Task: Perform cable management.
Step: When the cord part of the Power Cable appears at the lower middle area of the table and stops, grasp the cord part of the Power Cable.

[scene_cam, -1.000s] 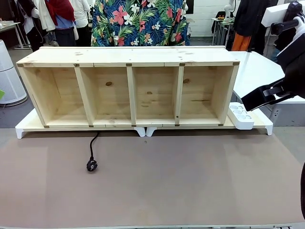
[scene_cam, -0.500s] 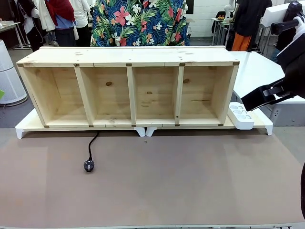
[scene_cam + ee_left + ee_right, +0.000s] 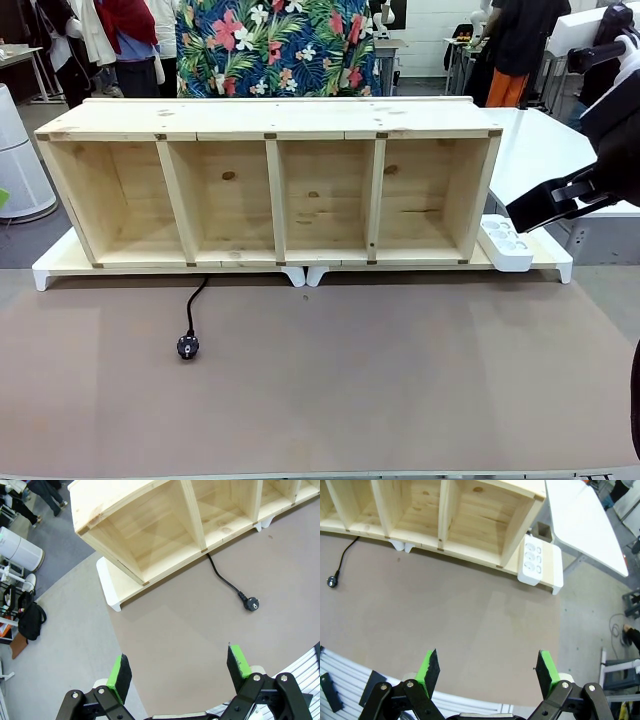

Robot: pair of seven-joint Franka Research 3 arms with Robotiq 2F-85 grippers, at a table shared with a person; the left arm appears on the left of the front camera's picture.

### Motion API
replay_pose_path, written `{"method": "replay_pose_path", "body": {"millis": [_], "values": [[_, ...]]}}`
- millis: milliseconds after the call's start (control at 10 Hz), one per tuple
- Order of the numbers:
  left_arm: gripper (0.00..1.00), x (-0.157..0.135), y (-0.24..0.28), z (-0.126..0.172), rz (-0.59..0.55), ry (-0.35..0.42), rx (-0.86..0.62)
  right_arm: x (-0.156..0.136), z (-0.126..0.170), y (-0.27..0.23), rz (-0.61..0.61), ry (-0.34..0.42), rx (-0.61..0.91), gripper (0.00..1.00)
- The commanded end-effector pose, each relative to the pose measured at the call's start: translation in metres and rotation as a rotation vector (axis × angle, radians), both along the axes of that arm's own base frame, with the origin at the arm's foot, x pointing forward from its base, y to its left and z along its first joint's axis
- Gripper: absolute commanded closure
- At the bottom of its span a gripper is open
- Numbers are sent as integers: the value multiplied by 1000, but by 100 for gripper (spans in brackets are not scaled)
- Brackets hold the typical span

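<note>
Front view: the cable (image 3: 191, 312) comes out from under the wooden shelf (image 3: 270, 120), below the left-hand divider, and runs a short way toward the robot across the brown mat (image 3: 400, 380). Its plug (image 3: 187, 347) lies loose at the near end, well apart from the white power strip (image 3: 503, 243) at the shelf's right end. The left gripper (image 3: 177, 662) and right gripper (image 3: 487, 662) both hang high, jaws wide and empty. The left looks better placed. It should descend just behind the plug, pads square across the thin, glossy cord, close low to the mat, then pull gently, since the hidden length may snag.
</note>
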State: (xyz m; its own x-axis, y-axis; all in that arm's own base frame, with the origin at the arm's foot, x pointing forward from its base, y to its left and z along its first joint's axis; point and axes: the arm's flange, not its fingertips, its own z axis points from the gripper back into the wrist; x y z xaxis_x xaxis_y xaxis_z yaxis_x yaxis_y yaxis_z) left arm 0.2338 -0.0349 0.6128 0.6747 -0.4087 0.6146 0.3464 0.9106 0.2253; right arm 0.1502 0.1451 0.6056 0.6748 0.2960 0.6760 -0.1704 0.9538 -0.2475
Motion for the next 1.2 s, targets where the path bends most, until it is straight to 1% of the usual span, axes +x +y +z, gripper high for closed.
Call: {"method": "replay_pose_path", "body": {"millis": [0, 100, 300, 600, 900, 1100], "values": [[0, 0, 2, 1, 4, -4, -4, 0, 0, 0, 0, 0, 0, 0], [0, 0, 2, 1, 4, -4, -4, 16, 2, 15, 40, 9, 6, 0], [0, 0, 2, 1, 4, -4, -4, 37, 5, 51, 53, 27, 57, 0], [0, 0, 2, 1, 4, -4, -4, 76, -3, 107, 88, 61, 103, 0], [0, 0, 2, 1, 4, -4, -4, 106, -7, 159, 130, 63, 163, 0], [0, 0, 2, 1, 4, -4, -4, 123, -12, 192, 124, 79, 170, 0]]}}
